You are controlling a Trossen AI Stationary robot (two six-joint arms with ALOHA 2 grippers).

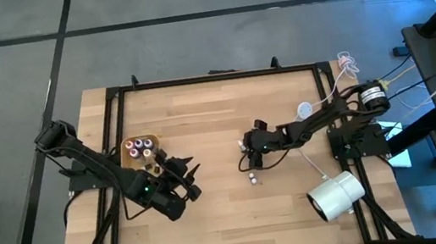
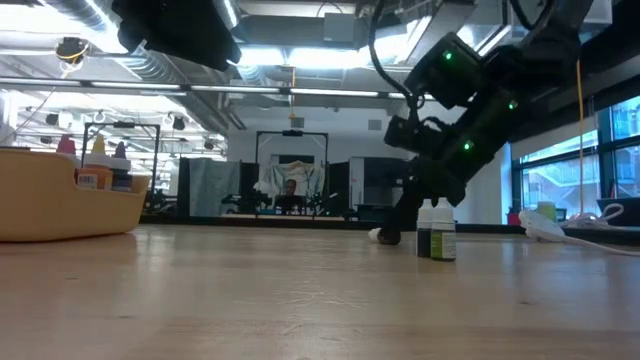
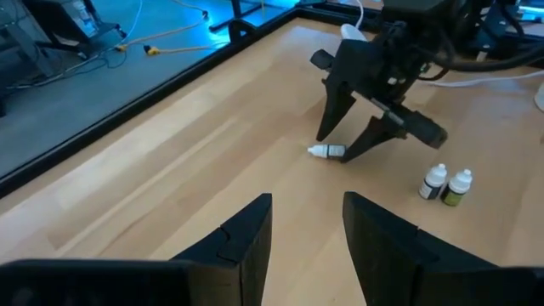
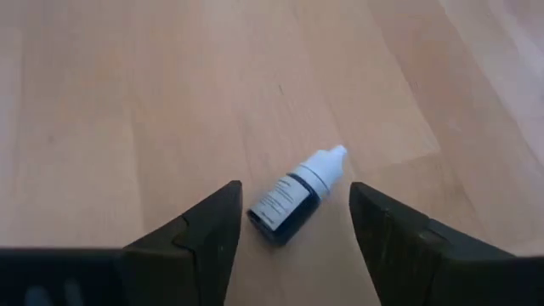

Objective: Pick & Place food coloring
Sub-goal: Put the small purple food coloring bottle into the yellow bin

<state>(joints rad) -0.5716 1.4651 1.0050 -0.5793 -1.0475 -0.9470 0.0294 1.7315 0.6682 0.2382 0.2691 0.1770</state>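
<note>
One food coloring bottle (image 4: 296, 197), dark-bodied with a white cap, lies on its side on the wooden table. My right gripper (image 4: 295, 187) is open, slanting down over it with a finger on each side and a gap to both. Two more bottles (image 3: 447, 184) stand upright close together, nearer the table's front edge. A tan tray (image 1: 130, 154) at the left holds several bottles (image 1: 143, 147). My left gripper (image 3: 308, 200) hovers open and empty above the table just to the right of the tray, facing the right gripper (image 3: 334, 146).
A large white cylinder (image 1: 336, 195) lies on its side at the table's front right. White cables (image 1: 325, 94) run along the right side by the right arm's base. Bare wood lies between the two arms.
</note>
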